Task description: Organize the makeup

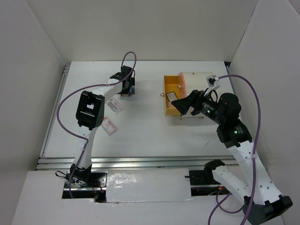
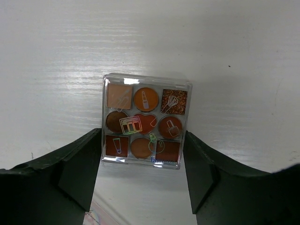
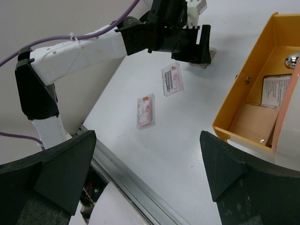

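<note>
Toward the table's far side, the left gripper [image 1: 127,88] flanks an eyeshadow palette [image 2: 146,121] lying flat. Its jaws already pinch it. Next, I'd say, comes lifting it toward the orange drawer [image 3: 243,84], where the right gripper [image 3: 150,178] gapes wide, empty.

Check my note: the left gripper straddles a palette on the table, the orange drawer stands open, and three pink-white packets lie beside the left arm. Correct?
One slip: two packets lie beside the left arm, not three, as the top external view shows. The left gripper does straddle the palette, and the orange drawer stands open.
</note>
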{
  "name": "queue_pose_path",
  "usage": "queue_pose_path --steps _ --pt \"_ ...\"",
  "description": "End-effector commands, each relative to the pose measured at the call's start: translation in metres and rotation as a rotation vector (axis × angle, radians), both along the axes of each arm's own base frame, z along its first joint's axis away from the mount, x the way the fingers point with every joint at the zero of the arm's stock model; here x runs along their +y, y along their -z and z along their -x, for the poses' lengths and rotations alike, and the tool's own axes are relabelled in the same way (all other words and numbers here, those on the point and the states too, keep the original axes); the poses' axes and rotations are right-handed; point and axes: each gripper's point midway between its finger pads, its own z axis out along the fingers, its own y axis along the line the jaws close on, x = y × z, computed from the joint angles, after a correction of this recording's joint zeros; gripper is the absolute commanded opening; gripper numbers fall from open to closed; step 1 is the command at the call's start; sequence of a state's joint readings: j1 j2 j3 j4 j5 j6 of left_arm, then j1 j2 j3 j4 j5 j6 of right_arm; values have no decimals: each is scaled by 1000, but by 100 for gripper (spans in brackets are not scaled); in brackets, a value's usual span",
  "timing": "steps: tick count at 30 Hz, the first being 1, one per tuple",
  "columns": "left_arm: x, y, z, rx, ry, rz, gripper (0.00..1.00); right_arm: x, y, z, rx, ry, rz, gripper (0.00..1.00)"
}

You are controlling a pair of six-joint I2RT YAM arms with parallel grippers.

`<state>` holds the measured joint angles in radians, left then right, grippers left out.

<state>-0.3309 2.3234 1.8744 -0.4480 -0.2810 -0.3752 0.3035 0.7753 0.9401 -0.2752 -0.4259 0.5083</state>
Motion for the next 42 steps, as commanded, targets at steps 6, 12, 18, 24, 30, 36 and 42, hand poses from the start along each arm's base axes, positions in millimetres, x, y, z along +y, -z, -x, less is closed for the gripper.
queue_pose_path --steps 6,12,18,24,30,36,42 --pt "-51 -85 31 -117 90 356 40 1 -16 0 -61 1 -18 100" --pt "-109 -177 64 -231 249 760 45 1 -20 3 -68 -2 -28 100" --pt "-166 -241 96 -269 384 1003 48 1 -31 6 -84 2 -59 100" --pt "-209 -282 114 -279 411 1122 51 -5 -45 11 -105 25 -71 100" --pt "-236 -281 114 -226 392 1165 54 -6 -50 18 -113 21 -82 100" --pt "-245 -270 112 -204 380 1148 82 -8 -50 22 -118 24 -76 100" --pt "-260 -266 111 -174 430 1148 99 -8 -48 22 -115 24 -73 100"
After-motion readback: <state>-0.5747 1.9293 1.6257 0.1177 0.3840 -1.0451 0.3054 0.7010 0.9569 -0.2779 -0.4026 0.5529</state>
